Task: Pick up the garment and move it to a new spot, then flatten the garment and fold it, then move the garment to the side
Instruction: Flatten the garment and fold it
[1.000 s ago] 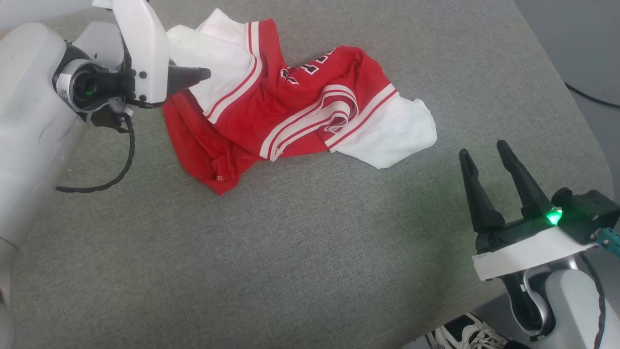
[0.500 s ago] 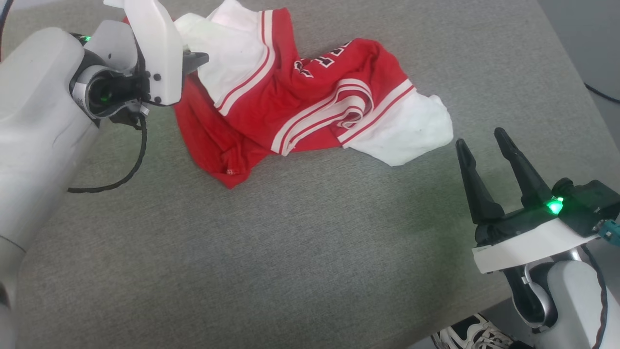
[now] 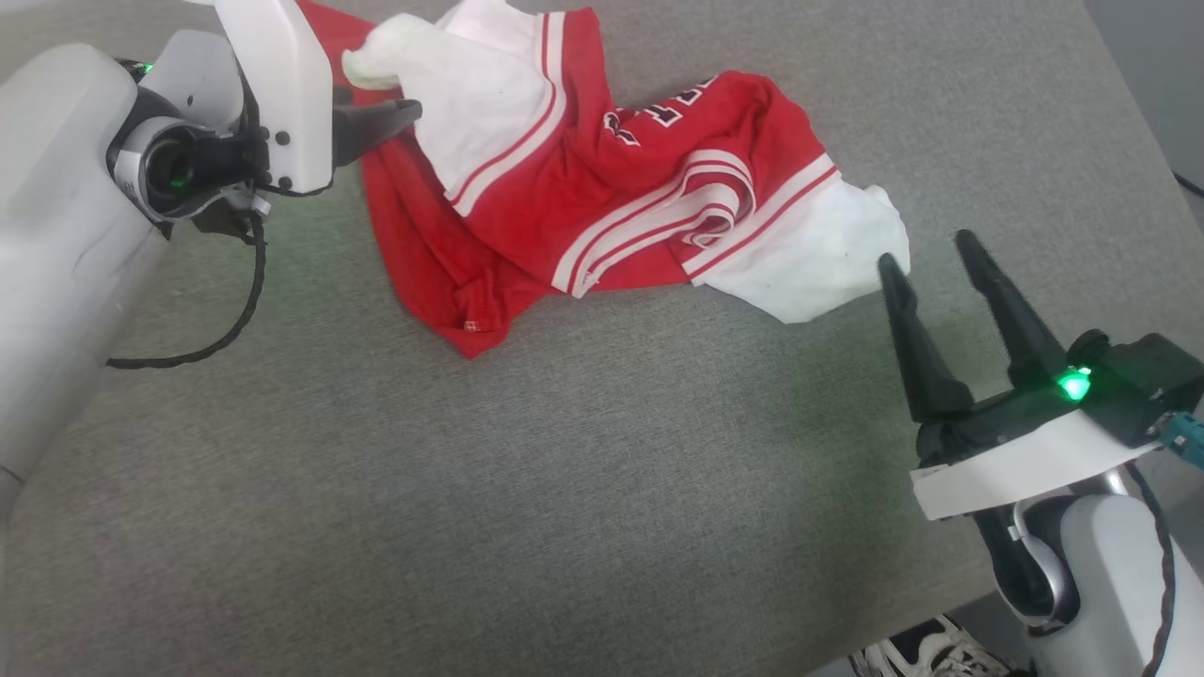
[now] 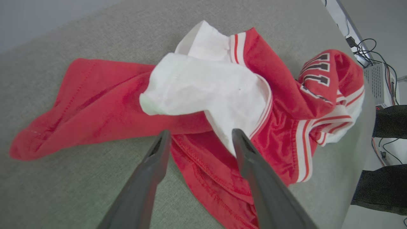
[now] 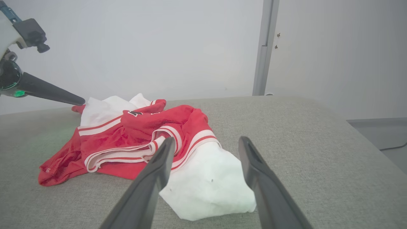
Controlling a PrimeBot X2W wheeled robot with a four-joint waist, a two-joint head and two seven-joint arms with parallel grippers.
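Head view: garment [image 3: 611,188] lies crumpled between released left gripper [image 3: 406,113] and released right gripper [image 3: 925,249].

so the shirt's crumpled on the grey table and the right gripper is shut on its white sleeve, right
No: the right gripper is open, jaws apart by the white sleeve, as the right wrist view shows. The shirt does lie crumpled on the grey table.

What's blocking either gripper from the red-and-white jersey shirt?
Nothing visible. The left gripper, fingers open, straddles the edge of the crumpled red-and-white jersey-style garment by one white sleeve. The right gripper, also open, points at the other white sleeve, with the grey fabric tabletop beneath.
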